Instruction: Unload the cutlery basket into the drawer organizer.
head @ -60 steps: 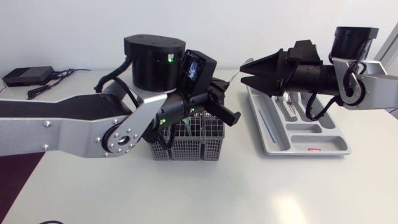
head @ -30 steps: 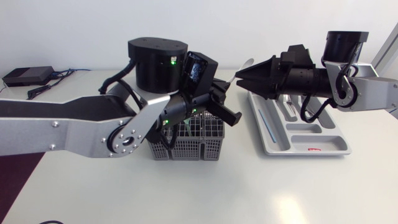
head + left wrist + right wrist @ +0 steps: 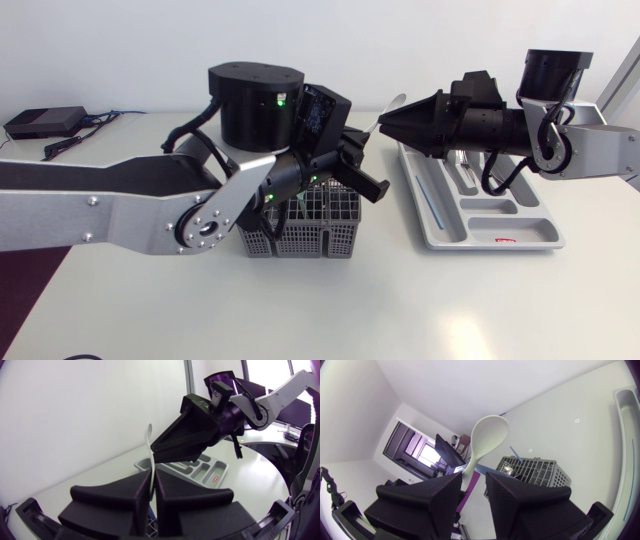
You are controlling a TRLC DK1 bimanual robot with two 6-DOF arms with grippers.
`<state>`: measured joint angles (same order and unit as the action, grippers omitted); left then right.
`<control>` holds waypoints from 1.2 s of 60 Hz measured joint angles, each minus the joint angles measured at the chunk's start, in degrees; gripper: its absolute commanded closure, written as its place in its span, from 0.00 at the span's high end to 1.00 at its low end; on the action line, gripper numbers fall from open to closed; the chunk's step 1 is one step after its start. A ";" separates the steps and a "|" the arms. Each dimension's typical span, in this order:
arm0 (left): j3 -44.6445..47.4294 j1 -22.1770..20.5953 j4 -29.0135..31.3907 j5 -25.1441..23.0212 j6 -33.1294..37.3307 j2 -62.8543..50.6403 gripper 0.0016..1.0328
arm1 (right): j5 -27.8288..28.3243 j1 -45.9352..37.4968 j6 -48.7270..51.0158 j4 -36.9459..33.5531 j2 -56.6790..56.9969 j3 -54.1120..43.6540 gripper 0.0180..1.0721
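A white spoon [image 3: 395, 101] stands up over the grey mesh cutlery basket [image 3: 300, 225], with my left gripper [image 3: 365, 150] shut on its handle. In the left wrist view the spoon [image 3: 149, 440] rises from between the closed fingers of the left gripper [image 3: 152, 482]. My right gripper [image 3: 386, 122] comes in from the organizer side, its tips at the spoon's neck. In the right wrist view the right gripper [image 3: 474, 482] straddles the spoon [image 3: 487, 435] just below the bowl, with a narrow gap still showing on one side. The grey drawer organizer [image 3: 430, 235] lies under my right arm.
Metal cutlery [image 3: 462, 175] and a thin blue piece [image 3: 428, 195] lie in the organizer's long compartments. More cutlery stands in the basket [image 3: 535, 472]. A black box [image 3: 45, 122] with cables sits at the table's back left corner.
My right gripper has narrowed its fingers around the spoon. My left arm has shifted slightly, still holding the spoon.
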<state>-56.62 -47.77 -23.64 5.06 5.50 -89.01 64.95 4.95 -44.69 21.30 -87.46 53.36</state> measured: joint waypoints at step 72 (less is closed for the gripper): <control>0.00 -1.07 -0.94 0.90 0.02 -2.14 0.41 | 0.20 -0.17 -2.25 3.39 0.02 -0.61 0.11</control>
<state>-56.62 -48.84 -24.58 5.96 5.52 -91.15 65.14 4.78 -46.94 24.69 -87.44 52.75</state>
